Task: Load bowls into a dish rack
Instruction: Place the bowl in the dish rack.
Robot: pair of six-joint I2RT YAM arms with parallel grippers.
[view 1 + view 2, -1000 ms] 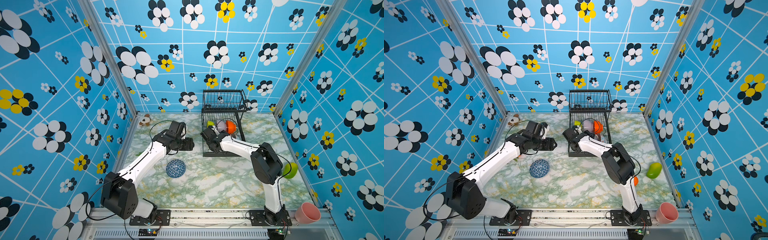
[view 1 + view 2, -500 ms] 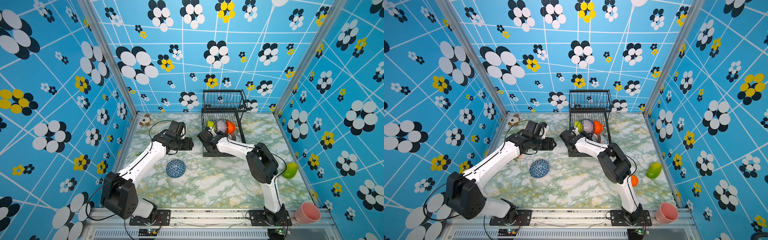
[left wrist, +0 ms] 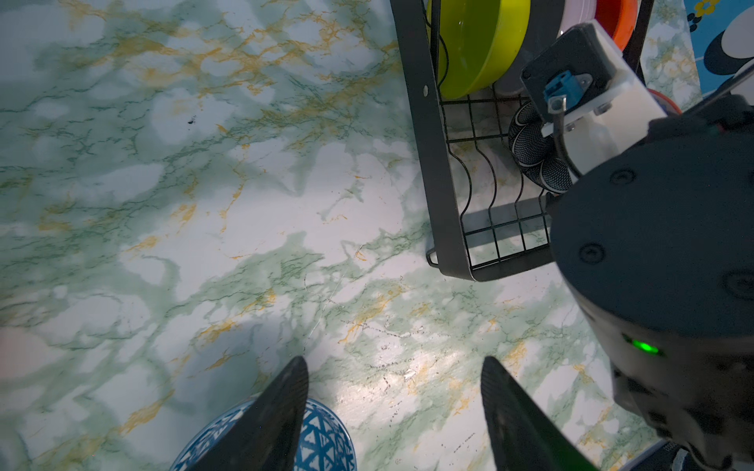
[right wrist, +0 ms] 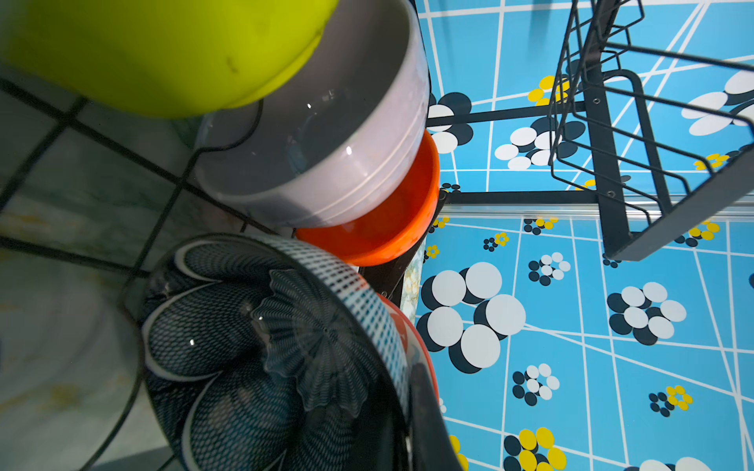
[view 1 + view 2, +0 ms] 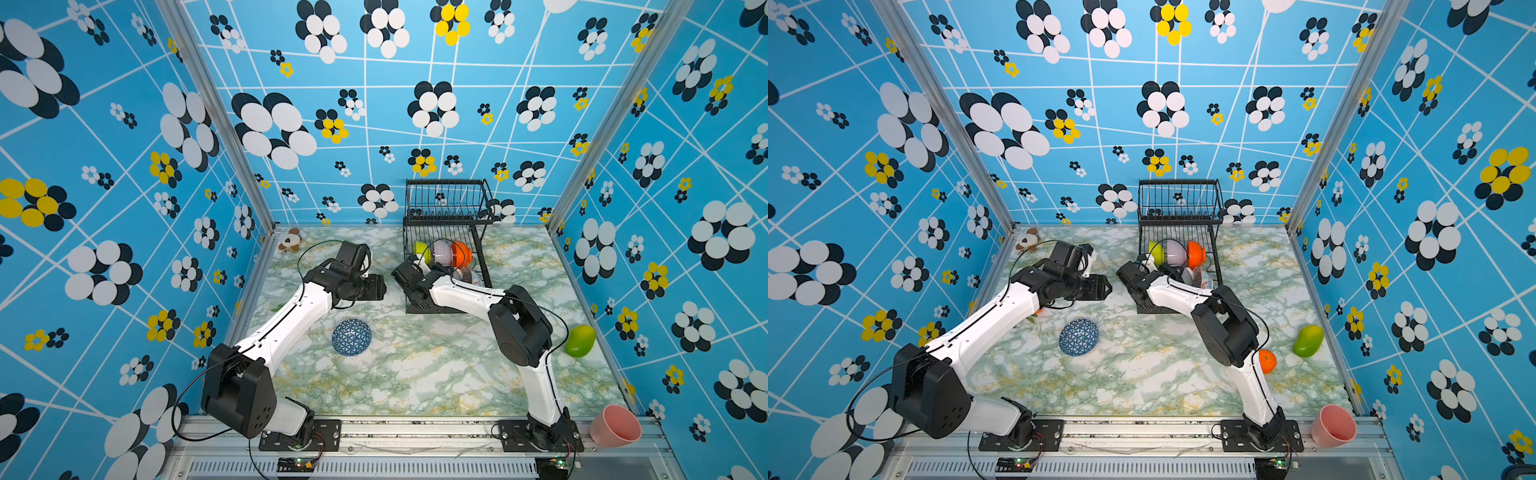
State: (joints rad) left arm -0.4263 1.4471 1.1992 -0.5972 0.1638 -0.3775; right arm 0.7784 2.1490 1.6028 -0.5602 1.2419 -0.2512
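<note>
Green-veined marble tabletop (image 5: 415, 374), blue flowered walls. From the left wrist: left gripper (image 3: 393, 363) spread wide, empty, blue geometric bowl (image 3: 322, 440) partly behind one finger (image 3: 277, 407) (dome-up in both top views). From the right wrist only: right gripper (image 4: 426, 416) closed at black flower bowl (image 4: 265, 346) rim, grip itself unclear; lime bowl (image 4: 163, 53), lilac bowl (image 4: 326, 163), orange bowl (image 4: 379, 228) on edge in dish rack (image 4: 604, 163) lower tray. Orange fruit (image 5: 1266, 360) in a top view only.

You had a lime-green bowl (image 5: 422, 248), lilac bowl (image 5: 440, 251), orange bowl (image 5: 462, 254), black white-flower bowl (image 4: 253, 354), blue triangle-pattern bowl (image 5: 351, 337), black rack (image 3: 426, 122), green-gold marbled table (image 5: 415, 374).
</note>
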